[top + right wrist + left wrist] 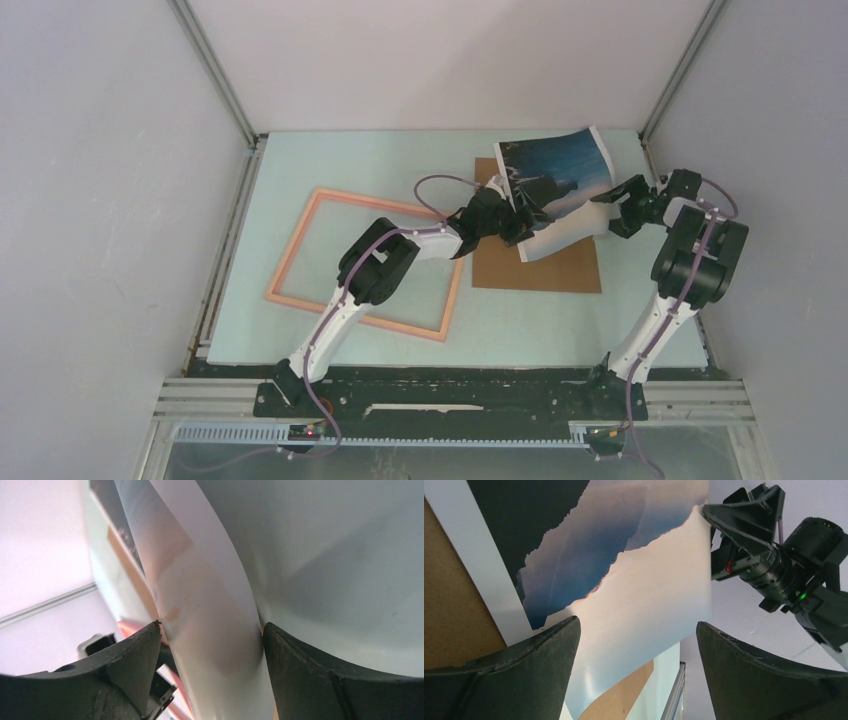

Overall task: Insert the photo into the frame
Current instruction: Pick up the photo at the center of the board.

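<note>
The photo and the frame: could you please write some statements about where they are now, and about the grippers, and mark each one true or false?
1. The photo lies flat on the table. False: it is lifted and curled over the board.
2. The frame lies flat, left of the board. True.
3. The photo is already inside the frame. False: they are well apart.
4. The left gripper is shut. False: its jaws stand wide open.
5. Part of the photo runs through the right gripper, between its fingers. True.
6. The left arm reaches across the frame. True.
</note>
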You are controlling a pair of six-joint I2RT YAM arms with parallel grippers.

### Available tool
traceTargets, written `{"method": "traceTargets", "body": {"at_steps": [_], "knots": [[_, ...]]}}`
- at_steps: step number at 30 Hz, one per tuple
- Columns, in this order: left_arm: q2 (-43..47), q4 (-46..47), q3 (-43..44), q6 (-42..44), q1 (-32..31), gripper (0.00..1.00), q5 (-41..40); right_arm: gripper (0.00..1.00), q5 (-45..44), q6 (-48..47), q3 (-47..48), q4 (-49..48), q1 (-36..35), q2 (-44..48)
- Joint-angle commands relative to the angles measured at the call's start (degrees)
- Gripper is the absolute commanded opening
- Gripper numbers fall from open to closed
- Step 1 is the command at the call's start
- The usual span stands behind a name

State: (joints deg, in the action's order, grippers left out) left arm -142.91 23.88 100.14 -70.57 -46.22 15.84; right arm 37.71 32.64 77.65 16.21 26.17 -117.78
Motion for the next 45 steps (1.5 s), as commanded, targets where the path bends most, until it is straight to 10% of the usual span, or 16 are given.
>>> {"method": "traceTargets", "body": {"at_steps": [1, 14, 22, 45], "knots": [[1.05, -5.18, -2.59, 0.40, 0.26, 0.98, 1.11, 0.82, 9.96, 6.77, -4.82, -9.12, -0.97, 7.56], [1.75, -4.48, -3.63, 0.53, 0.51, 0.98, 1.51, 0.86, 10.46, 13.24, -17.48, -24.15, -1.12, 18.01], [1.76, -4.26, -3.89, 0.45, 0.54, 0.99, 1.66, 0.83, -3.74, 10.43, -22.58, -21.94, -1.48, 24.61], [8.12, -7.69, -6.22, 12.56, 0.01, 1.00, -1.23, 0.00, -17.83, 6.37, -19.02, -20.62, -3.18, 17.95]]}}
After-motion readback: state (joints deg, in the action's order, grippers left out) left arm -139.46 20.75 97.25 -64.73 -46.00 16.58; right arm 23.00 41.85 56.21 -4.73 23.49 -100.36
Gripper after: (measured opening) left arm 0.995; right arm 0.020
